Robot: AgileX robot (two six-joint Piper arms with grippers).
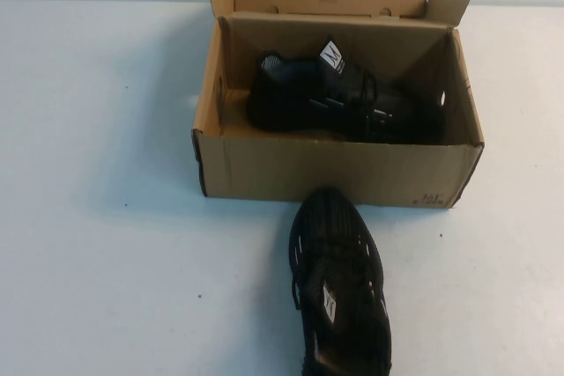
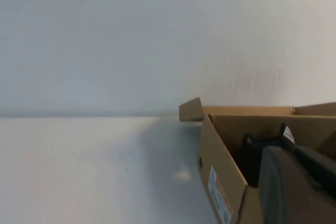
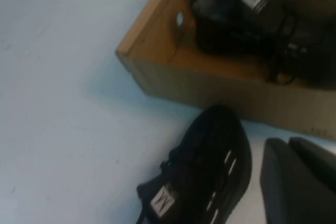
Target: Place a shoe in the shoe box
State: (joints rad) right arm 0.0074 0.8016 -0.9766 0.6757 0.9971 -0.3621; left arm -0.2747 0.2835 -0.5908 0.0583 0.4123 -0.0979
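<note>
Legible text: I can read none.
- Shoe box (image 1: 339,169): small black print at front corner, too small to read; pale label on an end wall, blurred.
- Shoe in box (image 1: 339,99): white tongue tag, dark logo mark, no letters I can make out.
- Shoe on desk (image 1: 339,283): same tag, unreadable.

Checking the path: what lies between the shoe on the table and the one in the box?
Only the shoe box's front wall, clear in the high view.

Each wrist view shows its arm's pincer, left (image 2: 296,187) and right (image 3: 299,179), as smooth dark grey-black fingers.
</note>
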